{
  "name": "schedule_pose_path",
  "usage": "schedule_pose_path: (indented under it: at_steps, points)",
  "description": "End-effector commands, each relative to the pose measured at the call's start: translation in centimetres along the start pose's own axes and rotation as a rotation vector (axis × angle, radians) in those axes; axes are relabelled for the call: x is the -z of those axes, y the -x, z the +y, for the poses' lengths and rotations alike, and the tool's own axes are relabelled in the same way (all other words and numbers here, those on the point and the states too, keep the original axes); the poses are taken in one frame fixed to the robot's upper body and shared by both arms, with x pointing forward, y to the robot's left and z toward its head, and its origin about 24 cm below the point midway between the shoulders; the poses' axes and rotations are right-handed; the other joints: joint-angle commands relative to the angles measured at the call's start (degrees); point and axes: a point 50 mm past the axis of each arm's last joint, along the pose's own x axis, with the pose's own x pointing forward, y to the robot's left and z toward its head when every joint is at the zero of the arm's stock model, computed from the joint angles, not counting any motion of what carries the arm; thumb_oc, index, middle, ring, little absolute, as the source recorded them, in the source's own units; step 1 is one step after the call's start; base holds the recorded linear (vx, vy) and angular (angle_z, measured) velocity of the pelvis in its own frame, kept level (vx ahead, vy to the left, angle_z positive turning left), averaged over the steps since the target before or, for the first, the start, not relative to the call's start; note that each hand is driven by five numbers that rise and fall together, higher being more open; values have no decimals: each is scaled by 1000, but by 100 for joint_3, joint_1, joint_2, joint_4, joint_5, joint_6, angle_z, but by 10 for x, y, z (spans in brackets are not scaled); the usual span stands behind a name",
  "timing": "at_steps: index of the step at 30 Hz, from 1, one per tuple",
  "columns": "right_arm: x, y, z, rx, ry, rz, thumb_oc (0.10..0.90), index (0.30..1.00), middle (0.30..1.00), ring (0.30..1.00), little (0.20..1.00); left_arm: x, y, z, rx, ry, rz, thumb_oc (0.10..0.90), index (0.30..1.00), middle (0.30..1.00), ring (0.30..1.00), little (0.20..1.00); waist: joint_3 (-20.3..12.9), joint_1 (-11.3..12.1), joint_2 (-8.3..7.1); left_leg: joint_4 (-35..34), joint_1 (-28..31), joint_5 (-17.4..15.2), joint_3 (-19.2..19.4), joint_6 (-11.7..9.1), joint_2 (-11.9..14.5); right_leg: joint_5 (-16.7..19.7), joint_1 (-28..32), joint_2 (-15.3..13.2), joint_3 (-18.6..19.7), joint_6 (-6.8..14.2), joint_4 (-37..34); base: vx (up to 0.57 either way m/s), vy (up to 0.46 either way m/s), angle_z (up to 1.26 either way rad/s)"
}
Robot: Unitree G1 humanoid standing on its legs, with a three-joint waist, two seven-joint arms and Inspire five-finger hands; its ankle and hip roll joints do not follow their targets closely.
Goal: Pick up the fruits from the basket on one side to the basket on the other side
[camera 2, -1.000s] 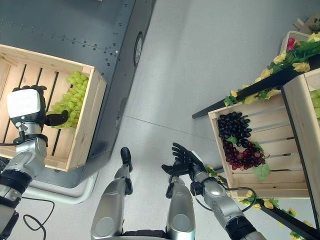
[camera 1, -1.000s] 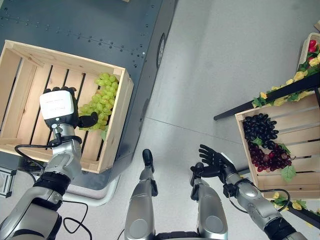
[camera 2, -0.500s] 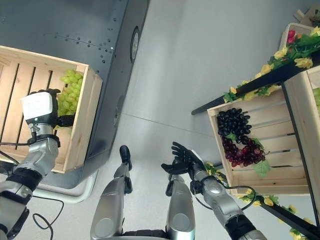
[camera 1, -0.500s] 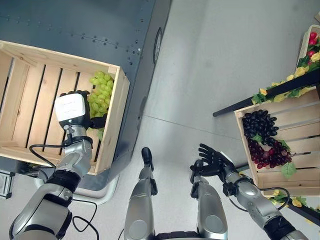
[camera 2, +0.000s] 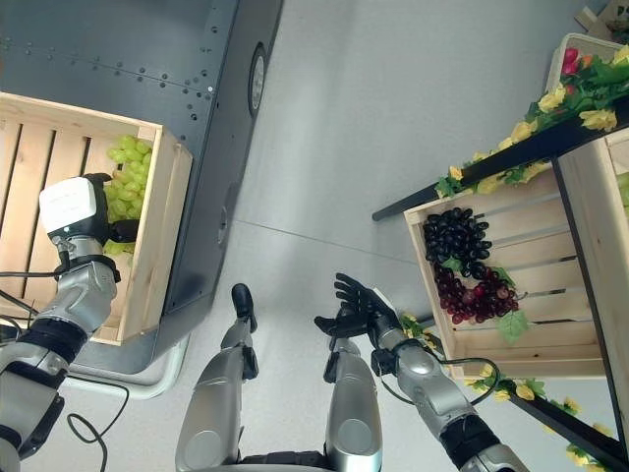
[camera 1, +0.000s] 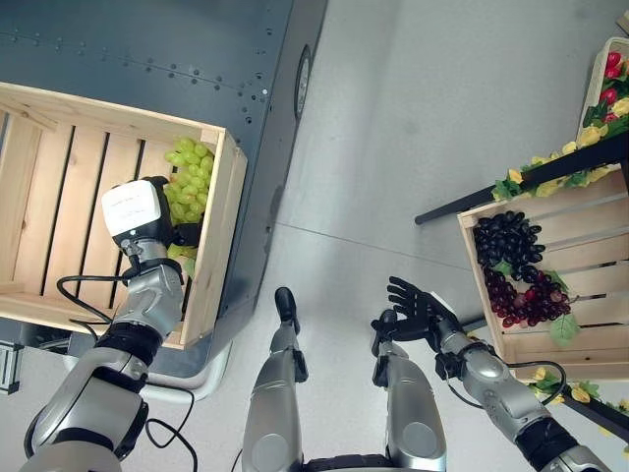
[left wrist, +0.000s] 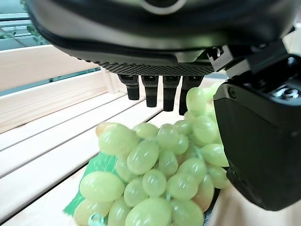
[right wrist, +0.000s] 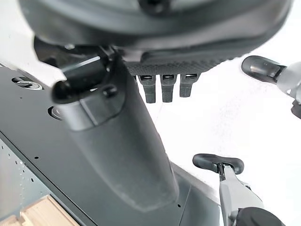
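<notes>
Grey floor separates the crates. My left hand (camera 1: 147, 211) reaches for green grapes (left wrist: 160, 174) in the left crate (camera 1: 221, 236); loose, soft, so I'd grasp the stem. Right hand (camera 1: 418, 313) idles, fingers spread.

You're looking down on a pale grey floor (camera 1: 423, 118), smooth, with a thin seam running across it. On your left stands a dark grey metal platform (camera 1: 147, 49), riveted along its panels, with a round fitting (camera 1: 303, 82) on its side edge. On your right, a black shelf frame (camera 1: 521, 192) trimmed with yellow flowers and green leaves (camera 2: 580, 98).
</notes>
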Motion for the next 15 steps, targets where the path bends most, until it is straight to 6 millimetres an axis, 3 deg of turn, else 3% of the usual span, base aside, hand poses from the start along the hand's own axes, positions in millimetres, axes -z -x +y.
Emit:
schedule_pose_path:
  at_steps: [1, 2, 3, 4, 15]
  points:
    - [-26, -1, 9, -17, 30, -124, 800, 900, 900, 900, 900, 1, -23, 33, -116, -1, 89, 800, 900, 900, 900, 900, -27, -72, -141, 906, -138, -902, 175, -291, -156, 555, -585, 154, 49, -82, 107, 0, 0, 0]
    - [-26, -2, 10, -19, 30, -124, 800, 900, 900, 900, 900, 2, -23, 31, -110, -7, 99, 756, 834, 834, 834, 834, -27, -71, -142, 919, -143, -908, 161, -293, -161, 556, -591, 154, 53, -82, 114, 0, 0, 0]
    - [-26, -2, 10, -20, 29, -124, 800, 900, 900, 900, 900, 2, -23, 30, -110, -8, 101, 756, 834, 834, 834, 834, -27, -72, -143, 927, -146, -912, 156, -294, -165, 559, -590, 154, 53, -82, 110, 0, 0, 0]
    - [-26, -2, 11, -21, 29, -123, 800, 900, 900, 900, 900, 3, -22, 30, -104, -17, 107, 405, 307, 307, 307, 307, -27, -67, -140, 904, -129, -909, 153, -291, -167, 551, -583, 155, 47, -78, 117, 0, 0, 0]
    - [-26, -2, 10, -14, 35, -126, 800, 900, 900, 900, 900, 11, -19, 23, -61, -22, 160, 400, 300, 300, 300, 300, -27, -37, -67, 801, -14, -898, 112, -284, -202, 489, -526, 154, -2, -108, 143, 0, 0, 0]
